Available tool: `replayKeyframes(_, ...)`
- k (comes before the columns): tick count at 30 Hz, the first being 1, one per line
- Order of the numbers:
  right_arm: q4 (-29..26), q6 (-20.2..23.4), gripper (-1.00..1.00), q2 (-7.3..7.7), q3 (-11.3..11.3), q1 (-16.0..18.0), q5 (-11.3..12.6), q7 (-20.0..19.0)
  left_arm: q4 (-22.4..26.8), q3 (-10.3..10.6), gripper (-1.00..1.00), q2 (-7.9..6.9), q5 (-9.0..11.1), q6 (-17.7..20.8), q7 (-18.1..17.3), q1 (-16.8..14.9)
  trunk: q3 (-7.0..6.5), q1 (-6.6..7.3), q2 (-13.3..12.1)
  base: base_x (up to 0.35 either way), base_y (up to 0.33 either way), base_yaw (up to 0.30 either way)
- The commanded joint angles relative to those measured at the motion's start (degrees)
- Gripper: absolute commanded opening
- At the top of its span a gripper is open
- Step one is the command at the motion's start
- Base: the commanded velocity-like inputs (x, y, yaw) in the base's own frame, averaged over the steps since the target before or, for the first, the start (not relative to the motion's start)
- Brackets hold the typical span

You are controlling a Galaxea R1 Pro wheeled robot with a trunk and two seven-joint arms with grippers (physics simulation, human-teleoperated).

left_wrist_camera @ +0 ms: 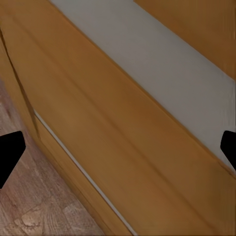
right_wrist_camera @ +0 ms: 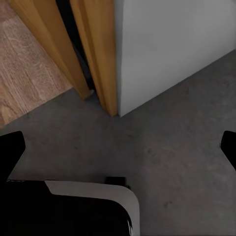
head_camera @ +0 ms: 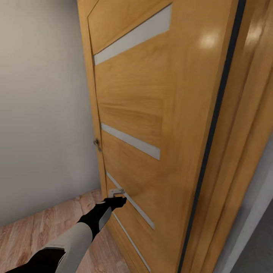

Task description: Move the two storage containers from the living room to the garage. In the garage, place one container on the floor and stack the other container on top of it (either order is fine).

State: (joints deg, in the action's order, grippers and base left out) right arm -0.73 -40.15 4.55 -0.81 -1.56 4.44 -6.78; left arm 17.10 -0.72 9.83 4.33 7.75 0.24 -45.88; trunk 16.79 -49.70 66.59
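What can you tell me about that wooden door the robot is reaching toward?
The door looks like glossy honey-coloured wood with four slanted pale grey strips set in it and a small metal handle at its edge. It stands open beside a grey wall. The left gripper is at its lower part; contact is unclear.

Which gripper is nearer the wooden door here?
Left. The left gripper is up against the wooden door, near its lower pale strip. The right gripper hangs over grey concrete floor, off from the door frame.

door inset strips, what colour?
Pale grey-white, set in the orange-brown wood door. The strips show best in the head view.
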Motion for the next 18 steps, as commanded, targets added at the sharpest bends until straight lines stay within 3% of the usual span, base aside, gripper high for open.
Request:
replayKeyframes(1,-0.08,-0.08,1.00,0.02,-0.07,-0.02,0.48,-0.43,0.12,-0.07,1.00,0.02,0.44,0.37,0.02,0.00,0.06,-0.02,0.04,0.119,0.178,0.000)
replayKeyframes(6,-0.10,-0.09,1.00,0.02,-0.07,-0.02,0.48,-0.43,0.12,-0.07,1.00,0.02,0.46,0.34,0.02,0.00,0.06,-0.02,0.04,0.077,0.125,0.000)
replayKeyframes(18,-0.11,-0.03,1.00,0.02,-0.07,-0.02,0.48,-0.43,0.12,-0.07,1.00,0.06,0.46,0.34,0.02,0.00,0.06,-0.02,0.04,0.004,0.007,0.000)
